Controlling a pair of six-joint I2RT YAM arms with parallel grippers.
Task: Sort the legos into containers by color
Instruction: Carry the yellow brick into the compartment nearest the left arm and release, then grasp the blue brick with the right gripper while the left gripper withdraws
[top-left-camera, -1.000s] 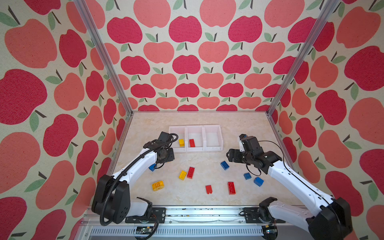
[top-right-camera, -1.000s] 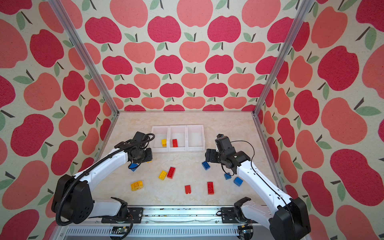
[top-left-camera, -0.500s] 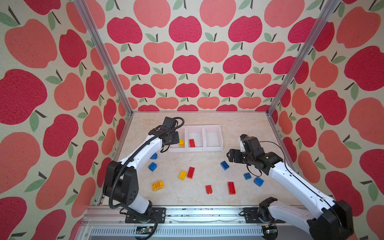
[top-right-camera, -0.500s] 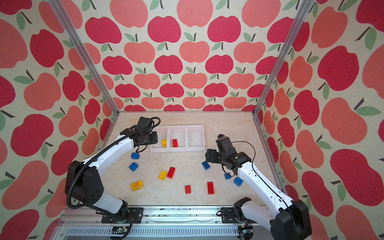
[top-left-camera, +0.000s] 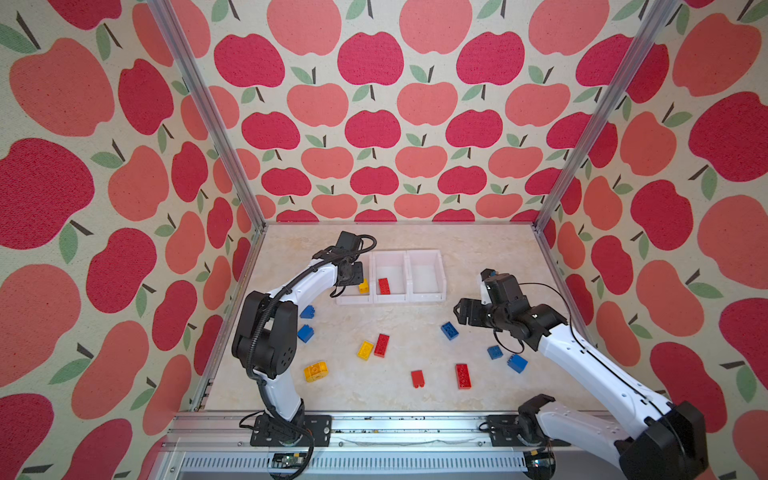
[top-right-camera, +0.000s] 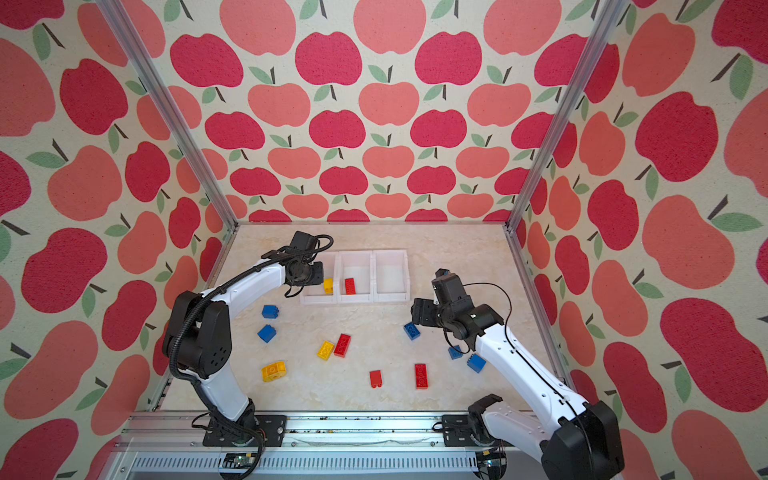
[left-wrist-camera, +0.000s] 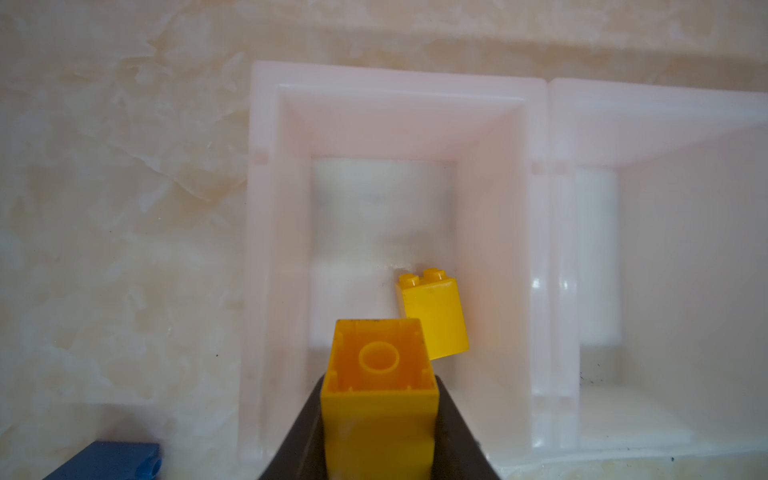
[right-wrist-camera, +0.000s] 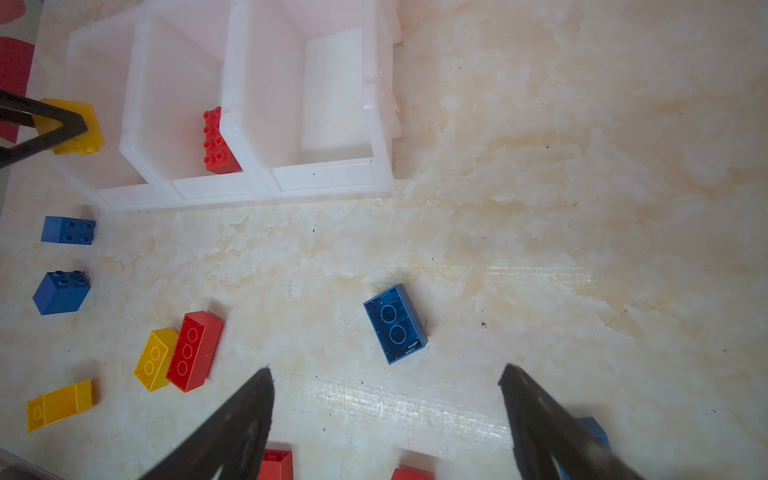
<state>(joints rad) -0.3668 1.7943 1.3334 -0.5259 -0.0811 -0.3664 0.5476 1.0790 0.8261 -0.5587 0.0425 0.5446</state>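
Left wrist view: my left gripper (left-wrist-camera: 379, 415) pinches a yellow brick (left-wrist-camera: 380, 374) over the containers' (left-wrist-camera: 390, 89) end bin, a yellow piece (left-wrist-camera: 434, 318) already inside. A red brick (right-wrist-camera: 218, 141) is in the middle bin. Right gripper (right-wrist-camera: 385, 370) hangs spread; ten legos (top-left-camera: 381, 345) lie outside the containers.

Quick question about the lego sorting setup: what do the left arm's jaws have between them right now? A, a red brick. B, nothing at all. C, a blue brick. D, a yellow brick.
D: the left wrist view shows the left arm's jaws clamped on a yellow brick, hollow underside facing the camera, held over the end bin.
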